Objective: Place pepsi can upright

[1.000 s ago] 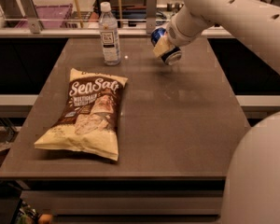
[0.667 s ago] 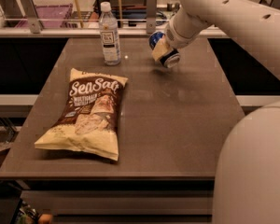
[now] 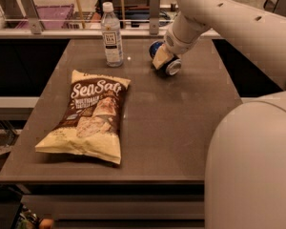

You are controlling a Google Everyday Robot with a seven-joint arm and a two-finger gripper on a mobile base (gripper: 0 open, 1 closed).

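The pepsi can point(image 3: 172, 67) is blue with a silver end and is tilted on its side at the back middle of the dark table point(image 3: 181, 128). Its silver end faces front right and sits at or just above the tabletop. My gripper point(image 3: 163, 59) reaches down from the upper right and is shut on the can. A cream fingertip point(image 3: 159, 59) covers the can's middle. Only the blue far end and the silver near end show.
A clear plastic bottle point(image 3: 113, 36) with a white label stands upright to the left of the can. A SeaSalt chip bag point(image 3: 88, 117) lies flat at the front left. My arm and body fill the right side. A rail runs behind the table.
My gripper has moved down and a little toward the front with the can, which is now lower and close to the tabletop. The bottle and the bag have not moved.
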